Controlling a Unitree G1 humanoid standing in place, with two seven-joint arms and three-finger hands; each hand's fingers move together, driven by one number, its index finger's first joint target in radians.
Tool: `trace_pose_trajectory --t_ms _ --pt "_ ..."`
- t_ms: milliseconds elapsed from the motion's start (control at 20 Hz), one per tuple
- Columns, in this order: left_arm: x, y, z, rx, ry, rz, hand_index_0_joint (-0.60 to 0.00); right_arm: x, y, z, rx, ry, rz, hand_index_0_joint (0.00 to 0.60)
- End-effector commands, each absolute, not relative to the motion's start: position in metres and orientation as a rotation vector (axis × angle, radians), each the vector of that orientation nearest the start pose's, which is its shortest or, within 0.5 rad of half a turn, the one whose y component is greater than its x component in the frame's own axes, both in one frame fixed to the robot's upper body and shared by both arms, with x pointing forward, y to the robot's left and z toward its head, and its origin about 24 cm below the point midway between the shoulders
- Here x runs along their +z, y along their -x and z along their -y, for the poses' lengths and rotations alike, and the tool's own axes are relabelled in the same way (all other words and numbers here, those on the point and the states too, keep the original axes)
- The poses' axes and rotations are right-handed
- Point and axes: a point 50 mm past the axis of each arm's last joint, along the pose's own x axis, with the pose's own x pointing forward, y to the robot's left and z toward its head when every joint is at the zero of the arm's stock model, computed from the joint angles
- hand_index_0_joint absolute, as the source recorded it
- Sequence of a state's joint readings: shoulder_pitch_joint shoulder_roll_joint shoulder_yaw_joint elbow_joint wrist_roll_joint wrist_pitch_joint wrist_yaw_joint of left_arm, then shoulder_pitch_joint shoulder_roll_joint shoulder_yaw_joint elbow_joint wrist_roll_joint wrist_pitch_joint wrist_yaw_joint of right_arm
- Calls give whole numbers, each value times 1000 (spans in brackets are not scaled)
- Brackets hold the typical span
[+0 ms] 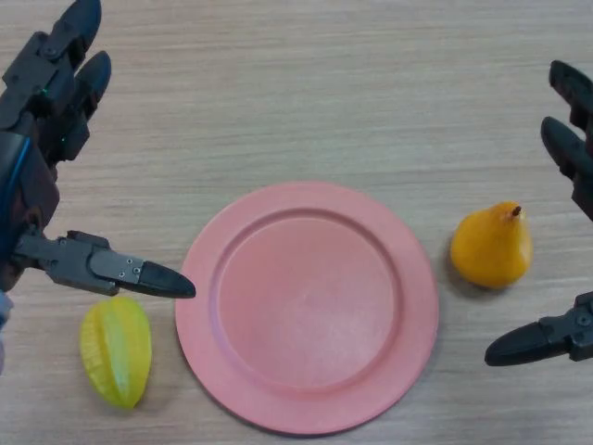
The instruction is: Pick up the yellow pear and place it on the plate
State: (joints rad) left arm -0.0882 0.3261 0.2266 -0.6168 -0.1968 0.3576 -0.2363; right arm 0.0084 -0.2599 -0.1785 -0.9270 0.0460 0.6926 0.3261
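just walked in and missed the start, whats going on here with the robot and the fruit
A humanoid robot stands over a wooden table with both hands open and nothing held. The yellow pear lies on the table just right of the pink plate, apart from it, stem pointing up in the view. The right hand is spread around the pear without touching it, so the pickup has not begun. The left hand hovers at the left edge, above a yellow starfruit. The plate holds nothing.
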Motion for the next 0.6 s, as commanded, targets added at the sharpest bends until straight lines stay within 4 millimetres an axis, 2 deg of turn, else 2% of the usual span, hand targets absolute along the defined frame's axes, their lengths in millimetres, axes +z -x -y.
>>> trace_pose_trajectory --t_ms 50,350,600 --pt "217 -218 -210 -135 -261 549 0 208 -191 181 156 332 388 0" --pt "217 -216 -208 -138 -244 534 0 207 -194 182 148 323 382 0" --pt "215 -214 -205 -126 -223 542 0 194 -213 190 156 333 408 0"
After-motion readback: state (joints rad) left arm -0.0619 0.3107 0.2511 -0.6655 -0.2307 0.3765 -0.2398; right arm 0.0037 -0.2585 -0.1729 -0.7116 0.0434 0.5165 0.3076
